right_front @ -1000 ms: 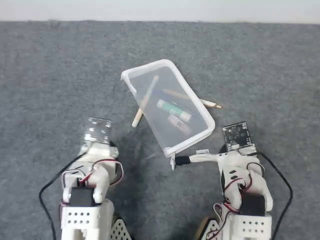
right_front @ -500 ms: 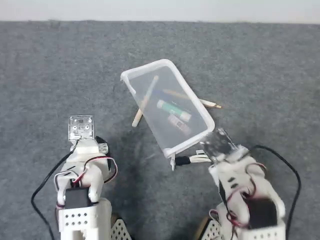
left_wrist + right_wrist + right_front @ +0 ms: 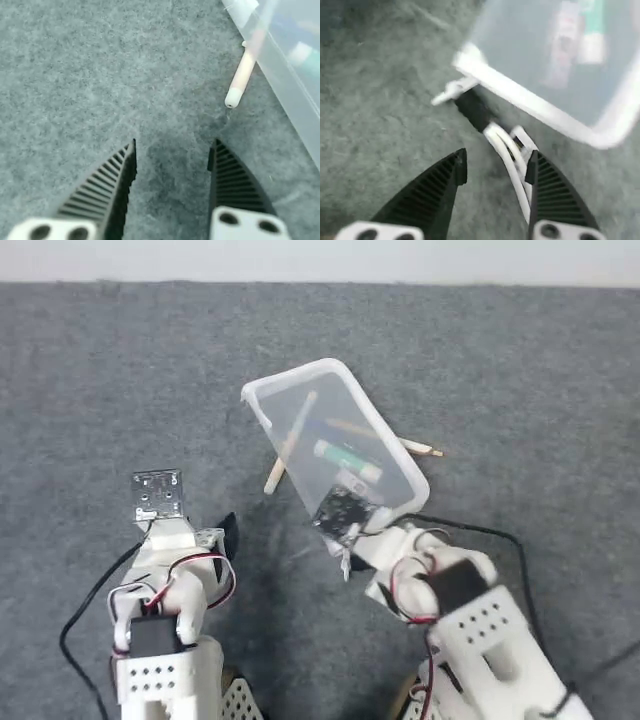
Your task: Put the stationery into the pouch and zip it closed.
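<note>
Right gripper (image 3: 497, 155) is spread wide and empty, with the white cord (image 3: 507, 150) of the zip pull (image 3: 470, 107) lying between its jaws. My left gripper (image 3: 174, 146) is just as wide, over grey carpet (image 3: 120, 370). I see the clear pouch (image 3: 335, 445) mid-table, pens inside. A wooden stick (image 3: 242, 75) pokes past its left edge, a pencil (image 3: 420, 448) past its right.

The right arm's camera board (image 3: 342, 512) hid the near corner of the pouch (image 3: 335, 398). In the right wrist view the stationery (image 3: 567, 35) inside was a blur, and the pouch ran past the picture's edge.
</note>
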